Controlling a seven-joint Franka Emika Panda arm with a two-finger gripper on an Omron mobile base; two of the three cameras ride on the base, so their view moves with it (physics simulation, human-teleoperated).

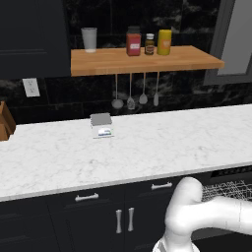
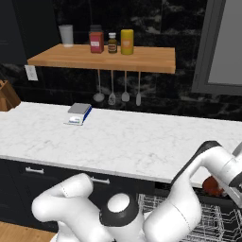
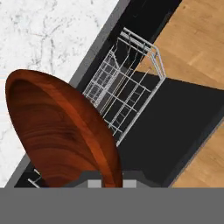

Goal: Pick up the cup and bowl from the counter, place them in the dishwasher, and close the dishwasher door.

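My gripper (image 3: 111,181) is shut on the rim of a reddish-brown wooden bowl (image 3: 61,131), which stands tilted on edge and takes up the lower left of the hand view. The bowl (image 2: 212,185) hangs just past the front edge of the white marble counter (image 2: 118,137), over the dishwasher's silvery wire rack (image 3: 127,92). The rack (image 2: 217,222) is pulled out. The dishwasher door (image 3: 175,127) lies open, a flat dark panel over the wooden floor. The cup is on the wall shelf.
A small grey scale (image 1: 101,125) sits on the counter (image 1: 147,147). A wooden wall shelf (image 1: 142,60) carries a pale tumbler (image 1: 89,38) and three jars, with utensils hanging below. A knife block (image 1: 5,127) stands at the far left. Dark handled cabinets (image 1: 123,216) sit left of the dishwasher.
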